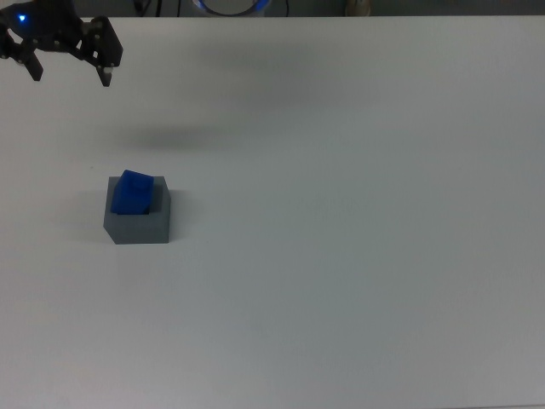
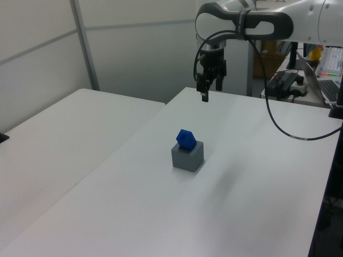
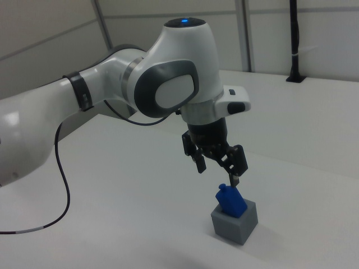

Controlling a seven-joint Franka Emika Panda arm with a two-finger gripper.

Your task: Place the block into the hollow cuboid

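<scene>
The blue block point(image 1: 134, 192) sits tilted in the recess of the grey hollow cuboid point(image 1: 140, 223), sticking out above its top rim. Both also show in the left view as block point(image 2: 185, 138) and hollow cuboid point(image 2: 188, 156), and in the right view as block point(image 3: 230, 201) and hollow cuboid point(image 3: 235, 222). My gripper point(image 1: 70, 75) hangs open and empty high above the table, near the top view's upper left corner, well clear of the block. The gripper point(image 2: 206, 93) and the gripper point(image 3: 217, 169) hold nothing between the fingers.
The white table point(image 1: 341, 256) carries only the cuboid. A second white table point(image 2: 59, 134) adjoins it at the left view's left. Desks with equipment and cables point(image 2: 292, 80) stand behind at the left view's right.
</scene>
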